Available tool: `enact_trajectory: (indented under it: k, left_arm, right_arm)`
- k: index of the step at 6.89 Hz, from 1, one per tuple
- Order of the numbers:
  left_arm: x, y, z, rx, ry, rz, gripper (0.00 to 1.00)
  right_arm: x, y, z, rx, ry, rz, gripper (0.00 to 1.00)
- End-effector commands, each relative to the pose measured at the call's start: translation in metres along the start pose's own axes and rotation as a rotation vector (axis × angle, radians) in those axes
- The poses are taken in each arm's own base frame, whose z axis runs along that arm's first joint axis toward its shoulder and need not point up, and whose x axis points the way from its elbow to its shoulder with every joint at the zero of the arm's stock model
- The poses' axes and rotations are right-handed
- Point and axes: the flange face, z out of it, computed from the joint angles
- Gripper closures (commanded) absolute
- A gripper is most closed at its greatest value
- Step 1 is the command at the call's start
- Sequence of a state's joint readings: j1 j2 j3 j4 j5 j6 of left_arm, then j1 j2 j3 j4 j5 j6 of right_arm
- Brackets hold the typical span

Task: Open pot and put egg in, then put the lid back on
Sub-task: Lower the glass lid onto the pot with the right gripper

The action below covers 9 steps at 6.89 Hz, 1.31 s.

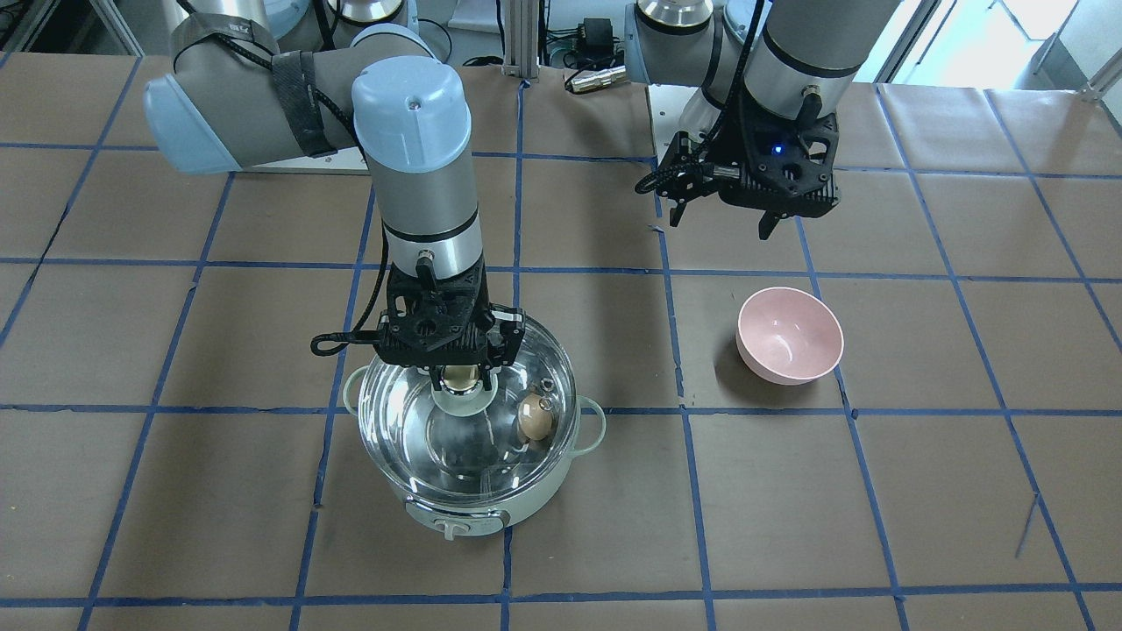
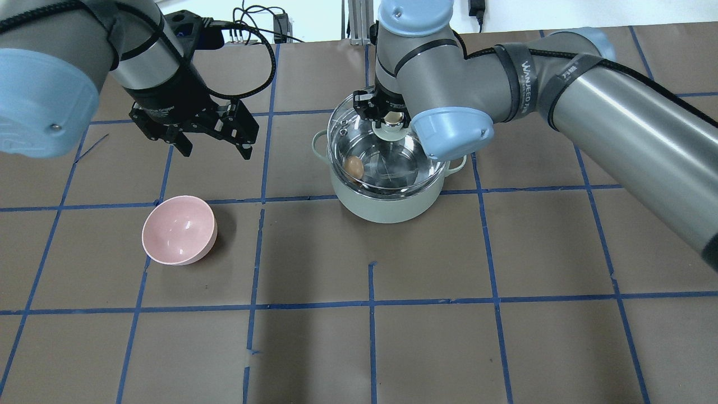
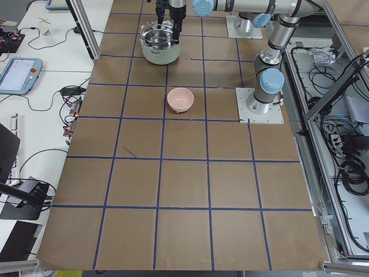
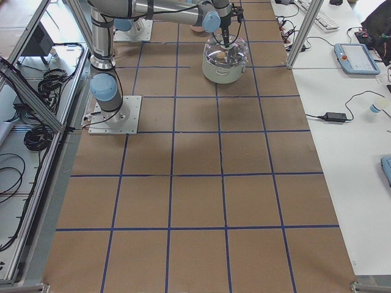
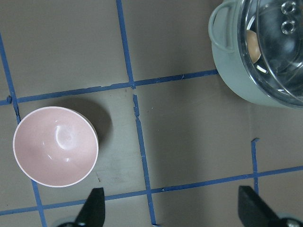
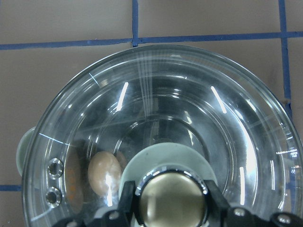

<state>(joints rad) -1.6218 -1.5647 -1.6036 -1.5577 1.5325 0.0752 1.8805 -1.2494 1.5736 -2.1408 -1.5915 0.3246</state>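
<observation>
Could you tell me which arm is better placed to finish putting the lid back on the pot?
Right. The right gripper is clamped on the knob of the lid, directly over the pot, with the egg already inside. The left gripper hangs open and empty, off near the pink bowl.

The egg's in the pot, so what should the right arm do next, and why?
Probably ease the lid down onto the pot: the egg lies inside, the right gripper is shut on the lid's knob, and the lid seems to sit slightly above the rim.

brown gridded table (image 2: 505,252), pot (image 2: 387,205), pink bowl (image 2: 178,230)
</observation>
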Motion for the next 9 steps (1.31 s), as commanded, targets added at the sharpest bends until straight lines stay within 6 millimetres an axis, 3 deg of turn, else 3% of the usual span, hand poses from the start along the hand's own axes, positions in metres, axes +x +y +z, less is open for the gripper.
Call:
enact_trajectory:
  k: [1,3,4,7,8,9]
  left_arm:
    - [0.000,0.000,0.001,-0.002,0.000,0.000,0.00]
    - [0.000,0.001,0.002,-0.005,-0.001,-0.001,0.00]
    - [-0.001,0.000,-0.002,0.003,0.000,-0.003,0.00]
    - [0.000,0.001,0.001,-0.003,-0.001,-0.002,0.00]
    - [0.000,0.000,-0.001,0.001,0.000,-0.003,0.00]
    - [0.000,0.000,-0.001,0.001,0.000,-0.005,0.00]
  right_arm:
    - [-0.006,0.003,0.005,-0.007,0.000,-0.007,0.69]
    - [-0.006,0.003,0.009,-0.012,0.002,-0.021,0.63]
    - [-0.006,0.003,0.010,-0.014,0.002,-0.047,0.34]
    - [-0.005,0.001,0.011,-0.010,0.004,-0.061,0.17]
    - [0.010,-0.009,0.001,0.009,0.024,-0.069,0.15]
    - [0.033,-0.015,-0.029,0.047,0.024,-0.060,0.11]
